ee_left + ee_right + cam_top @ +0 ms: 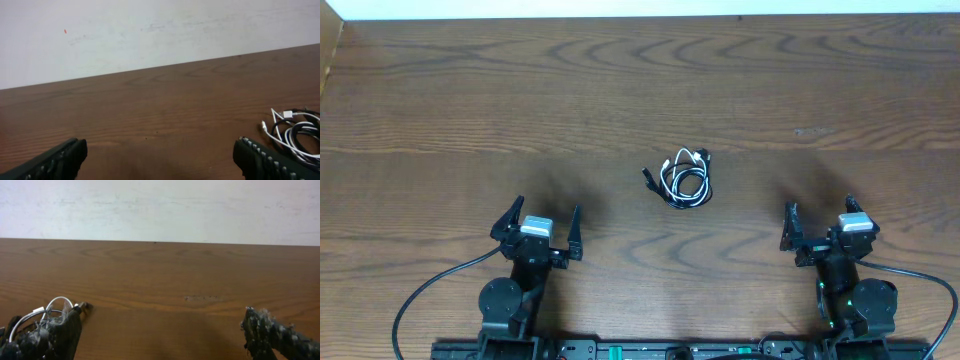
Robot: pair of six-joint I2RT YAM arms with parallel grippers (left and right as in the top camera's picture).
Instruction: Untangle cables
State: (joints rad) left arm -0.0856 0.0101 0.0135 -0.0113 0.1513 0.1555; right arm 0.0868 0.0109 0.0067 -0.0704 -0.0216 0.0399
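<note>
Black and white cords [685, 178]: two thin cables heaped in one small knot at mid-table, between the two arms and further out than either.
White cord [692, 162]: looped over and through the black cord, with a small plug at the far edge of the heap.
Black cord [660, 183]: one plug end pokes out on the left side of the knot.
Crossings: too small to read from above. They look loosely looped rather than pulled tight, but I can't be sure.
Doing the step well: come in from both sides and have each gripper take a different cord near a free plug end. Close low and gently, then draw apart slowly so the loops slide instead of cinching.
Left gripper [547, 208]: fingers spread wide, holding nothing, well apart from the knot.
Right gripper [819, 205]: also spread and empty, touching neither cord.
Table [440, 110]: brown wood.
</note>
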